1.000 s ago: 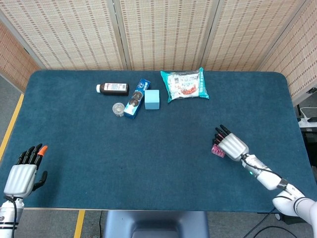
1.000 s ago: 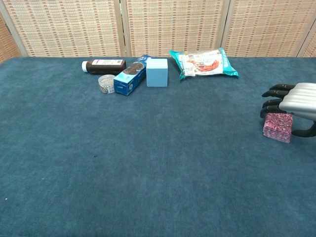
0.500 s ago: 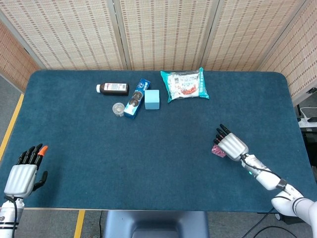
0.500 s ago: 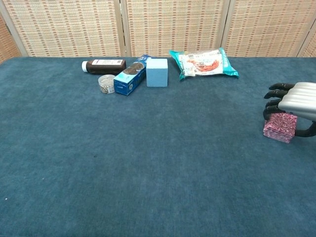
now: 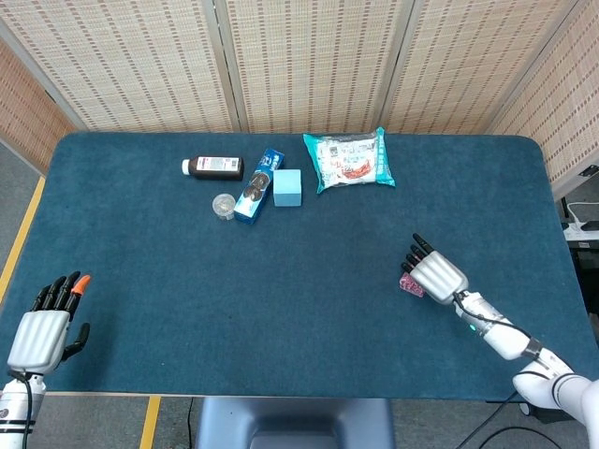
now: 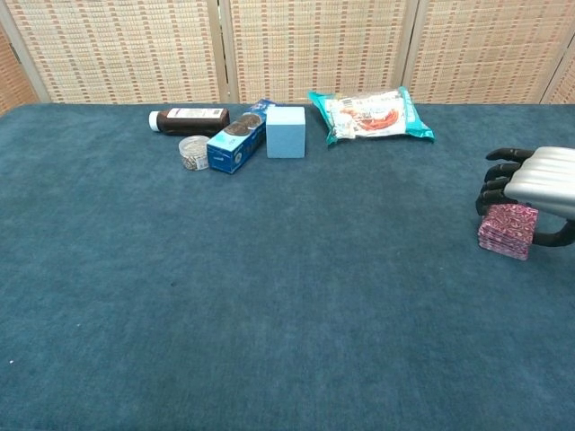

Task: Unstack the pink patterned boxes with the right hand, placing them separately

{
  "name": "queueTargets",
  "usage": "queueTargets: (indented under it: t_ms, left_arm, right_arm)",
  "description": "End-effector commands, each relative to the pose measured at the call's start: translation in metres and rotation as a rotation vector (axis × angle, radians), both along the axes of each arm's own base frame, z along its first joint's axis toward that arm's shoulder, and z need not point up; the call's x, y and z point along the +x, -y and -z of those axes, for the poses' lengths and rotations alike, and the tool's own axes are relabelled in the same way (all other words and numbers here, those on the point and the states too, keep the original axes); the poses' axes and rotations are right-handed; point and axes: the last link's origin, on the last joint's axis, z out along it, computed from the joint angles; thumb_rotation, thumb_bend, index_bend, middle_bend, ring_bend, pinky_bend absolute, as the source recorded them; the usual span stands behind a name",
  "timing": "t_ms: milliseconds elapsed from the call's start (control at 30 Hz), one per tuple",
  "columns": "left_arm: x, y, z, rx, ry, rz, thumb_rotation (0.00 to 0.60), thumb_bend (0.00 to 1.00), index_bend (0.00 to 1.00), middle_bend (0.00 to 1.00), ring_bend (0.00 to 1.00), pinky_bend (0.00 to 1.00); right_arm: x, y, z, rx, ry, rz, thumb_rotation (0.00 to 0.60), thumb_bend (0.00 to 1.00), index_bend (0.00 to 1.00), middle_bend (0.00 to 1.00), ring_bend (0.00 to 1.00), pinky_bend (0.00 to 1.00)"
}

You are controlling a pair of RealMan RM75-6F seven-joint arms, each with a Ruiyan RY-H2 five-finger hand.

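Nothing unstacked yet: pink boxes (image 6: 508, 230) sit stacked at counter's (image 5: 281, 281) 4 o'clock, right hand (image 6: 537, 190) draped over them, grip unclear.

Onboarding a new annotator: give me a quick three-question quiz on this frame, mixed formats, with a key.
1. True or false: the pink patterned boxes are still stacked on the table.
2. Which robot hand is at the stack? A) left robot hand B) right robot hand
3. Fill in: the light blue cube sits between the blue cookie box and the teal ____.

Key: 1 true; they form one stack under the right robot hand. 2 B; the left rests open at the table's near left corner. 3 snack packet.
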Motion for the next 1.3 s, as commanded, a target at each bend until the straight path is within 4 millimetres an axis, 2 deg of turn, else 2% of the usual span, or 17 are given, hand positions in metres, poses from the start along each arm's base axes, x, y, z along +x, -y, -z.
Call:
queueTargets:
  t_ms: [33,567,867,1000,1300]
  left_arm:
    - [0.000,0.000,0.000,0.000,0.000,0.000,0.600,0.46,0.00,0.00,0.00,0.14]
    - [0.001,0.002,-0.001,0.002,0.004,0.007,0.600,0.46,0.00,0.00,0.00,0.14]
    - [0.002,0.003,-0.002,0.001,0.010,0.012,0.600,0.46,0.00,0.00,0.00,0.14]
    - [0.002,0.004,-0.002,0.000,0.011,0.016,0.600,0.46,0.00,0.00,0.00,0.14]
    - [0.003,0.005,-0.002,-0.008,0.016,0.021,0.600,0.46,0.00,0.00,0.00,0.14]
  right_arm:
    - [0.000,0.000,0.000,-0.001,0.000,-0.001,0.600,0.25,0.55,0.38,0.17,0.00]
    - [0.006,-0.005,-0.005,-0.010,0.003,-0.046,0.600,0.25,0.64,0.44,0.21,0.00]
    - [0.023,-0.018,-0.006,0.001,0.028,-0.117,0.600,0.25,0.65,0.44,0.22,0.00]
    - [0.032,-0.029,0.002,0.040,0.033,-0.150,0.600,0.25,0.66,0.45,0.22,0.00]
    - [0.057,-0.053,0.039,0.128,0.058,-0.211,0.600,0.25,0.65,0.45,0.22,0.00]
